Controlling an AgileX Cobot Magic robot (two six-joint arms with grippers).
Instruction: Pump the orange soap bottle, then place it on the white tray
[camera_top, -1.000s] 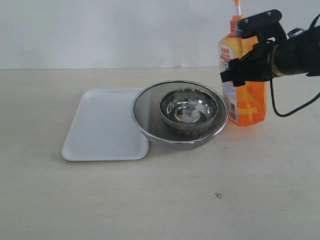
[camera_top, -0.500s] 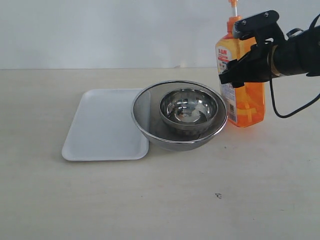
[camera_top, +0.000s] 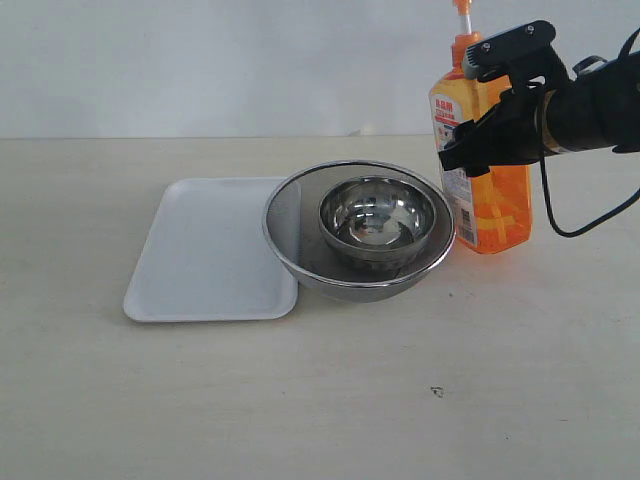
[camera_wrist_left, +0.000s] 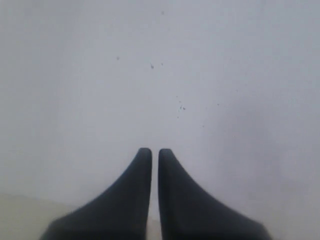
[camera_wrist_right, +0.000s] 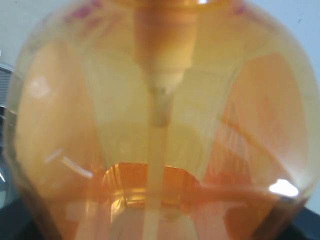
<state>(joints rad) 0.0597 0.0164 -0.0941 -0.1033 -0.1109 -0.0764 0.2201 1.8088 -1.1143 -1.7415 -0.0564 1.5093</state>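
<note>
Bottle (camera_top: 495, 205) stands on the table (camera_top: 400, 400) right beside the bowls (camera_top: 378, 215), apart from the tray (camera_top: 205, 250). Right gripper (camera_top: 462, 108) is clamped on its upper half. Left gripper (camera_wrist_left: 151, 152) is closed, holding nothing.

On the worktop (camera_top: 300, 400), the tray (camera_top: 205, 250) lies on the left. Right of it sits the strainer (camera_top: 290, 240), its rim reaching over the tray's right edge. A bowl (camera_top: 332, 225) sits inside the strainer. The soap bottle (camera_top: 495, 205) stands just right of the strainer, with the right gripper (camera_top: 462, 108) clasped around its upper part.
</note>
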